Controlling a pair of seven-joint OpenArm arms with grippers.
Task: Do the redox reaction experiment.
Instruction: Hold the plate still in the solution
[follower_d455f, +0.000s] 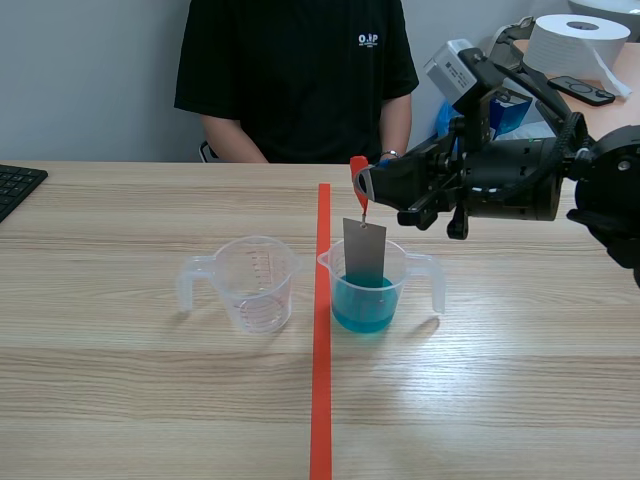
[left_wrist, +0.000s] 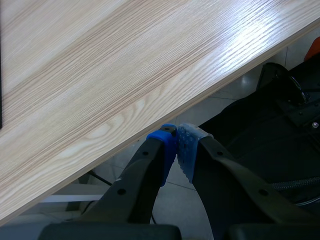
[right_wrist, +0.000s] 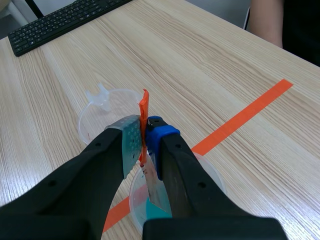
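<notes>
The right claw (follower_d455f: 366, 187) pinches an orange-red tab (follower_d455f: 357, 168). A grey metal sheet (follower_d455f: 364, 250) hangs from it, lower end inside the measuring cup of blue liquid (follower_d455f: 403, 268) on the table (follower_d455f: 150, 390). The left claw (left_wrist: 176, 145), pressed together on nothing, sits below the table's edge.

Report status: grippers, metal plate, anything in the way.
Left gripper shut on nothing, off the table edge. Right gripper shut on orange clip, grey metal plate hanging into blue-liquid cup. Empty cup beside it, nothing blocking.
</notes>
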